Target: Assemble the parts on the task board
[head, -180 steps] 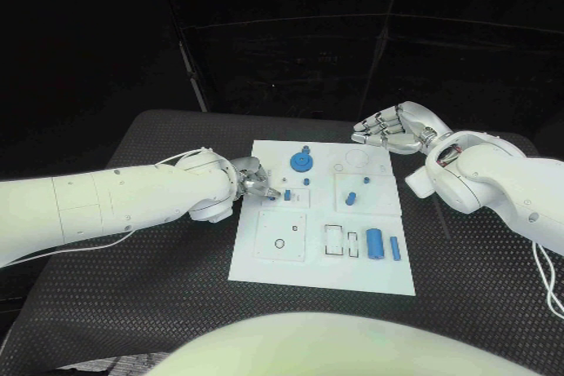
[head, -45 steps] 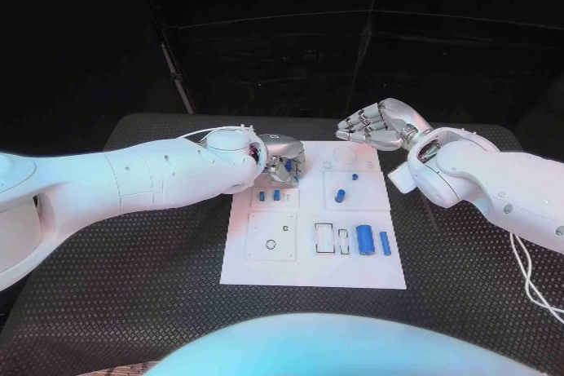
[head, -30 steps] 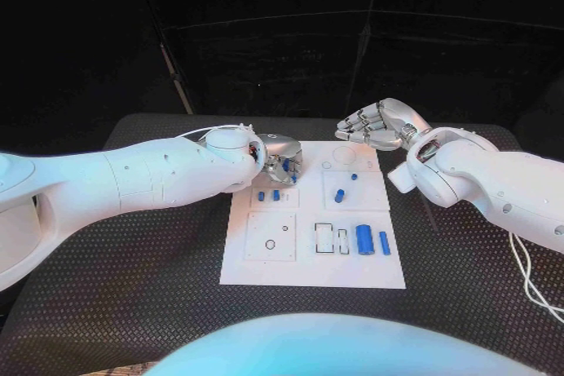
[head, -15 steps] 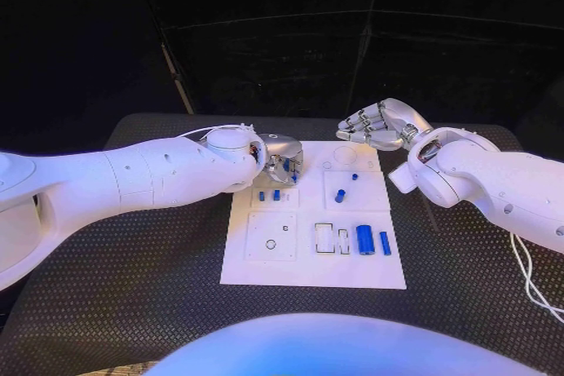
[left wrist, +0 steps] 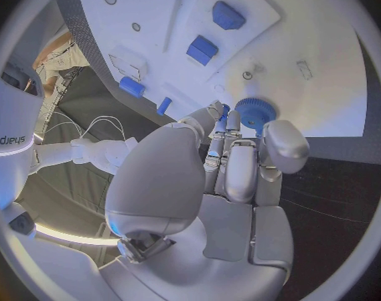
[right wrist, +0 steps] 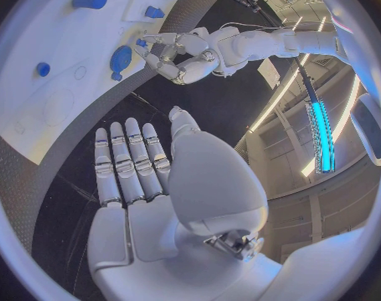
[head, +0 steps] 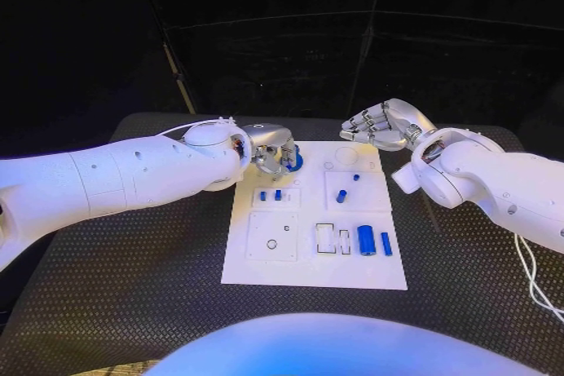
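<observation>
Left hand (head: 273, 153) sits over the far-left corner of the task board (head: 315, 266), fingers curled down around a small blue peg beside the blue gear (head: 293, 161) — from the left wrist view the fingertips (left wrist: 221, 111) reach the peg, though whether they actually pinch it or only touch it I cannot tell. Gear lies flat on the board's far edge, just beside the fingers. Right hand (head: 378, 125) hovers beyond the board's far-right corner, above the black table (head: 141, 254), holding nothing; the right wrist view shows its fingers (right wrist: 127, 160) stretched out straight and side by side, thumb set apart. Other parts on the board: two small blue pegs (head: 269, 195) standing side by side in the square panel near the left hand; a small blue peg (head: 355, 178) and a slanted blue piece (head: 341, 196) on the right-hand panel; a thick blue cylinder (head: 366, 240) and a thinner blue bar (head: 385, 244) lying parallel toward the near-right side, just beside two empty rectangular slots (head: 332, 239) — all apart from both hands.
</observation>
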Motion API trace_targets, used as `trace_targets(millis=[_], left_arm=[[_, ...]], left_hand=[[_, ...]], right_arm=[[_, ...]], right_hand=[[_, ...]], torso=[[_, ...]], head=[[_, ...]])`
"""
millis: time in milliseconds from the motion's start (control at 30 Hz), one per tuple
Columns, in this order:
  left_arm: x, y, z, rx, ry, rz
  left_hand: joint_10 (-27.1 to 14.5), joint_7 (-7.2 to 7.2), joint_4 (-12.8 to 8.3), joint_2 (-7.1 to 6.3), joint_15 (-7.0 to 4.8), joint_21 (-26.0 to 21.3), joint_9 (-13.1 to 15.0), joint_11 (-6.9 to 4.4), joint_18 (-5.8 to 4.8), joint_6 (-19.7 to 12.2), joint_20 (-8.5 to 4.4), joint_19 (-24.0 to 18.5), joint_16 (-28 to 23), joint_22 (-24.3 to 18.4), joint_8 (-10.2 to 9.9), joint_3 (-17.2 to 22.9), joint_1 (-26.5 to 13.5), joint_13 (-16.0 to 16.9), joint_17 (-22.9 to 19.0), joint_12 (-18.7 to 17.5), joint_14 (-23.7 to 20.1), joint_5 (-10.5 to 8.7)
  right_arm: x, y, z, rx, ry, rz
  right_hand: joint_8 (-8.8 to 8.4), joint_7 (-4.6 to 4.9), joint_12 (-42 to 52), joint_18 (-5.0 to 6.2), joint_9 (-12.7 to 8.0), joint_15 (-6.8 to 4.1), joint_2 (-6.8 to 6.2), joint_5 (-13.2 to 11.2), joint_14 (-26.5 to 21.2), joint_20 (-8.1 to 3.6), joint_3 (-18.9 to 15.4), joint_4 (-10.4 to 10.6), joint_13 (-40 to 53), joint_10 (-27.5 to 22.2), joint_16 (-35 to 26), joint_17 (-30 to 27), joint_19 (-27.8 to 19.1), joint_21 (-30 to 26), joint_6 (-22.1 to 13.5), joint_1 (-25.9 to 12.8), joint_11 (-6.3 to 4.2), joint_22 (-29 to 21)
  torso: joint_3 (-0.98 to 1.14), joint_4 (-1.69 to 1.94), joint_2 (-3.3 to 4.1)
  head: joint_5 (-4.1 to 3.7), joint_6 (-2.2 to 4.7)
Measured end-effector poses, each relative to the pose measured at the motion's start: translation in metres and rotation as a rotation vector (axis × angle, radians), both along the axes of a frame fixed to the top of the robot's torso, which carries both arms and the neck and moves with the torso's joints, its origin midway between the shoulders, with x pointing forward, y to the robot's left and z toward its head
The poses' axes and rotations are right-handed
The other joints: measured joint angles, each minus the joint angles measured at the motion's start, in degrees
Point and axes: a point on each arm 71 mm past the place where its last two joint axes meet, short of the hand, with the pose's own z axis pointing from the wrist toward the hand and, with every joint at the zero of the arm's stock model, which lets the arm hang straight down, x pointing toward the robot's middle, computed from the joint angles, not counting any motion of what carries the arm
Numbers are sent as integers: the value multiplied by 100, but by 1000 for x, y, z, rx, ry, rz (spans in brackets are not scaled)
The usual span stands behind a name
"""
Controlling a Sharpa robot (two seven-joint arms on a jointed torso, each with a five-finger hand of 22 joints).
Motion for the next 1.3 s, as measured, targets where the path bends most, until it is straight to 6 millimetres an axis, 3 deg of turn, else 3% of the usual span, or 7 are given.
trace_targets(millis=[500, 833, 1300], left_arm=[[-11, 38, 6, -42, 14, 74], [-11, 41, -3, -42, 40, 92], [-9, 37, -15, -30, 75, 93]], left_hand=[[83, -12, 4, -40, 0, 35, -5, -15, 0, 59, 0, 0, 0, 55, -23, 37, -40, 1, -28, -44, 0, 0], [108, -11, 14, -86, 0, 35, -10, 3, 0, 83, 0, 0, -1, 55, -46, 46, -140, 1, -48, -83, 0, 0], [124, -14, 20, -88, 1, 35, -12, -14, 0, 98, 0, 0, -1, 54, -46, 52, -142, 1, -69, -107, 0, 0]], right_arm=[[1, -1, -1, -1, 1, -4], [1, 1, -1, -1, 2, -2], [1, 1, -2, -1, 3, -1]], right_hand=[[0, 0, 0, 0, 0, 0, 0, 0, 0, 0, 0, 0, 0, 0, 0, 0, 0, 0, 0, 0, 0, 0], [0, 0, 0, 0, 0, 0, 0, 0, 0, 0, 0, 0, 0, 0, 0, 0, 0, 0, 0, 0, 0, 0], [0, 29, 0, 0, 0, 0, 0, 0, 0, 0, 0, 0, 0, 0, 0, 0, 0, -24, 28, 0, 0, -1]], torso=[[3, -4, 1], [0, -16, 5], [4, -19, 11]], head=[[48, 0], [92, 0], [77, 0]])
